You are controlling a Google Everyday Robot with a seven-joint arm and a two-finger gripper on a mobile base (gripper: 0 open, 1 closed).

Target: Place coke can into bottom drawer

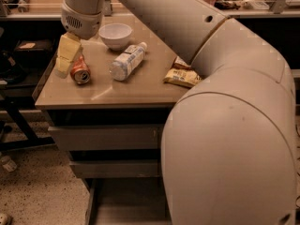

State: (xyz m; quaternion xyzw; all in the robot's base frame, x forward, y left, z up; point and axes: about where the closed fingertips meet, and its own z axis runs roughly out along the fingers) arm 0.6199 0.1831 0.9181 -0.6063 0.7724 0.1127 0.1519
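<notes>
Your claw (65, 59), open or closed I cannot tell, hangs beside the coke can (80, 72). It's likely light, dentable and slick, so grip mid-body.

— Where does the coke can (80, 72) lie?
— On its side, near the left front corner of the cabinet top (98, 96). The gripper (64, 67) is just to its left (touching or not, I cannot tell).
— And the rest?
— The bottle (126, 62) lies right of the can, with the bowl (116, 34) behind it. The snack packets (182, 77) are further right, by the arm (225, 125). Below the top, two drawers (103, 138) are stacked, and the bottom drawer (129, 207) stands out beneath them.
</notes>
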